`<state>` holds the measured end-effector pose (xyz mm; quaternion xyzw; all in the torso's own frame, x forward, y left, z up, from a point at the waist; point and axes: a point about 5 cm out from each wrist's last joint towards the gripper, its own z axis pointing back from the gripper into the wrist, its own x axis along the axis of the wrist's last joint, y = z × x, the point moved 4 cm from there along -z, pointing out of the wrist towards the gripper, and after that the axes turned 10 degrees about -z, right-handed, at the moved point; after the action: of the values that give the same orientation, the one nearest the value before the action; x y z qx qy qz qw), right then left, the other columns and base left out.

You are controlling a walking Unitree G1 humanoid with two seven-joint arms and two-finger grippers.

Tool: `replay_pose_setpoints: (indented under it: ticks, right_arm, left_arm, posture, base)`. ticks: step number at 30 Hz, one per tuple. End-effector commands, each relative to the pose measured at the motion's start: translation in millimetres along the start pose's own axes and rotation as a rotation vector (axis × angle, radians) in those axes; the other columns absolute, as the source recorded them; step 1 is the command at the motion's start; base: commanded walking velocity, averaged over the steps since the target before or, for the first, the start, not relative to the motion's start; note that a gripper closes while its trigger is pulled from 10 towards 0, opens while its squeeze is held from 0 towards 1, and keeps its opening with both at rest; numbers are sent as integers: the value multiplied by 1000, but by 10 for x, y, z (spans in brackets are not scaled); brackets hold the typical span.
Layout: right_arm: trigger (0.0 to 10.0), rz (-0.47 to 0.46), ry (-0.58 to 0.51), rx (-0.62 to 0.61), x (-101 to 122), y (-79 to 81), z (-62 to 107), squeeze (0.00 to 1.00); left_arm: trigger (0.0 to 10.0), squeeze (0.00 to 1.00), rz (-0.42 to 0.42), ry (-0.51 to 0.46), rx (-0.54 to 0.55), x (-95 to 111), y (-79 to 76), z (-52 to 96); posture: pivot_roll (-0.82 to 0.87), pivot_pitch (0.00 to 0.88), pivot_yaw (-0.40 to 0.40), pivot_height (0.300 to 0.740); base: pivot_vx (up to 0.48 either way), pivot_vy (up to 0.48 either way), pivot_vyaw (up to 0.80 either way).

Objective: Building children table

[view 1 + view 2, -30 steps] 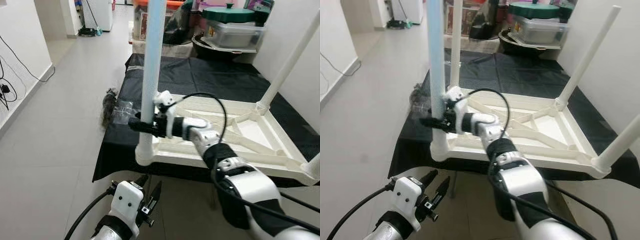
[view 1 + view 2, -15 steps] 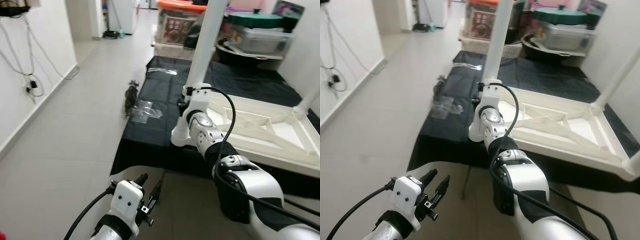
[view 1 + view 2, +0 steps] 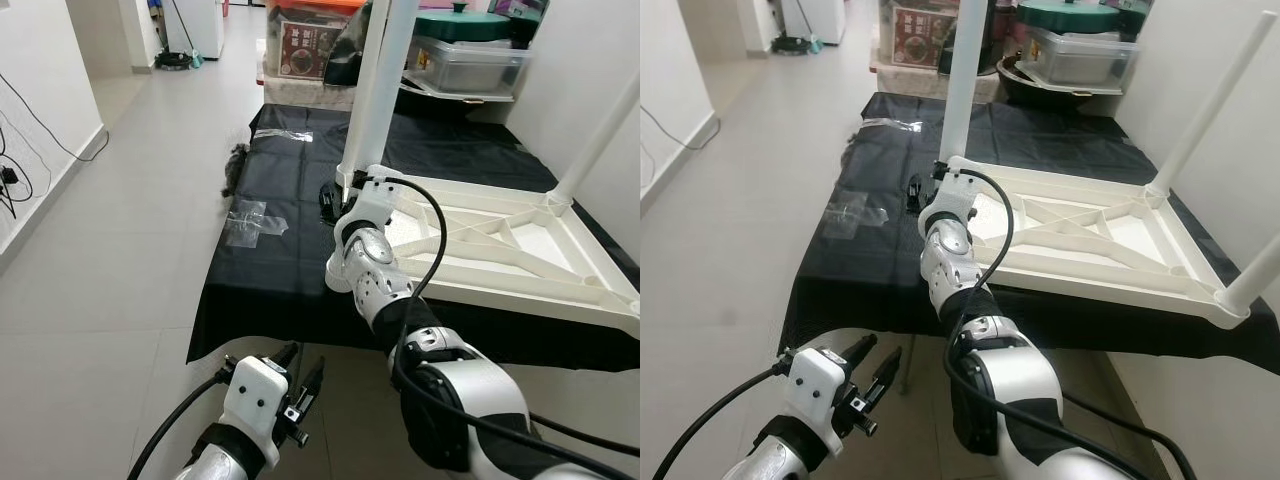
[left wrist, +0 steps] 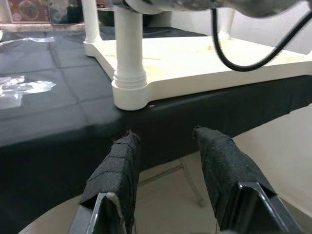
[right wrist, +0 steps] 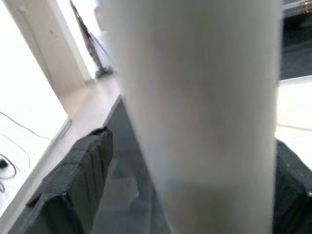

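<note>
A white children's table (image 3: 500,270) lies upside down on a black-covered surface (image 3: 270,270), its legs pointing up. My right gripper (image 3: 328,200) reaches to the table's left side and is open around a white table leg (image 3: 380,80). In the right wrist view that leg (image 5: 195,97) stands close between the black fingers (image 5: 78,180). My left gripper (image 3: 300,385) hangs low in front of the surface, open and holding nothing. Its wrist view looks at the near corner socket (image 4: 129,92) beyond the spread fingers (image 4: 117,170).
Another white leg (image 3: 600,120) rises at the far right corner by the wall. Clear plastic wrapping (image 3: 250,218) lies on the cloth left of the table, with a dark bundle (image 3: 236,165) at the cloth's edge. Lidded tubs (image 3: 465,50) stand at the back. Tiled floor (image 3: 100,250) stretches left.
The head view has swung from side to side. My right gripper has stayed at the leg while its wrist turned from pointing left to pointing away. The left gripper has not moved.
</note>
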<state>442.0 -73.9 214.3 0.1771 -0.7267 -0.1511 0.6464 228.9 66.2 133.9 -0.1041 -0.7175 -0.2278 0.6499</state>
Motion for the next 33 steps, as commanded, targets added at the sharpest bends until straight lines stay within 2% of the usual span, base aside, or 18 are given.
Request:
replay_pose_setpoints:
  ticks: [1,3,4,5,6,8,9,10,11,12,13,15,16,17,21,22,25,33]
  right_arm:
    - [10000,26,7,22,-66,-41,46,0]
    - [10000,51,-8,50,-92,-101,111,0]
    - [10000,85,-15,85,-154,-221,244,0]
    - [10000,85,-15,85,-154,-221,244,0]
    - [10000,109,-27,104,-182,-315,361,0]
    - [10000,109,-27,104,-182,-315,361,0]
    - [10000,130,-35,104,-202,-446,498,0]
    - [10000,130,-35,104,-202,-446,498,0]
    - [10000,149,-46,96,-199,-574,665,0]
    - [10000,149,-46,96,-199,-574,665,0]
    - [10000,174,-58,96,-182,-648,807,0]
    - [10000,174,-58,96,-182,-648,807,0]
    - [10000,200,-69,91,-156,-698,938,0]
    - [10000,200,-69,91,-156,-698,938,0]
    - [10000,229,-57,56,-153,-819,1155,0]
    - [10000,248,-32,27,-185,-900,1275,0]
    - [10000,261,7,-11,-255,-991,1405,0]
    - [10000,252,67,-63,-400,-1035,1492,0]
  left_arm:
    - [10000,0,-10,39,1,-84,4,10]
    - [10000,0,-10,43,4,-93,13,7]
    - [10000,0,-11,50,10,-116,31,2]
    - [10000,0,-11,50,10,-116,31,2]
    - [10000,0,-10,56,16,-132,47,-3]
    - [10000,0,-10,56,16,-132,47,-3]
    - [10000,0,-8,62,26,-150,71,-4]
    - [10000,0,-8,62,26,-150,71,-4]
    - [10000,0,0,69,46,-169,111,-3]
    - [10000,0,0,69,46,-169,111,-3]
    - [10000,0,8,75,80,-182,165,1]
    - [10000,0,8,75,80,-182,165,1]
    - [10000,0,12,83,131,-191,243,17]
    - [10000,0,12,83,131,-191,243,17]
    - [10000,0,40,104,245,-218,406,76]
    - [10000,0,46,117,295,-240,478,115]
    - [10000,0,49,131,343,-271,547,157]
    - [10000,0,29,123,372,-276,607,153]
  posture:
    - [102,35,-100,740]
    - [102,35,-100,740]
    - [98,23,-90,740]
    - [98,23,-90,740]
    - [95,17,-88,740]
    - [95,17,-88,740]
    - [93,9,-82,740]
    - [93,9,-82,740]
    - [87,5,-79,740]
    - [87,5,-79,740]
    - [87,1,-80,740]
    - [87,1,-80,740]
    - [87,0,-78,740]
    - [87,0,-78,740]
    - [86,0,-77,740]
    - [83,0,-75,740]
    - [82,0,-72,740]
    - [93,0,-72,740]
  base:
    - [0,0,0]
    - [0,0,0]
    - [0,0,0]
    - [0,0,0]
    - [0,0,0]
    - [0,0,0]
    - [0,0,0]
    - [0,0,0]
    - [0,0,0]
    - [0,0,0]
    - [0,0,0]
    - [0,0,0]
    - [0,0,0]
    - [0,0,0]
    - [0,0,0]
    - [0,0,-744]
    - [0,0,-781]
    - [315,0,-100]
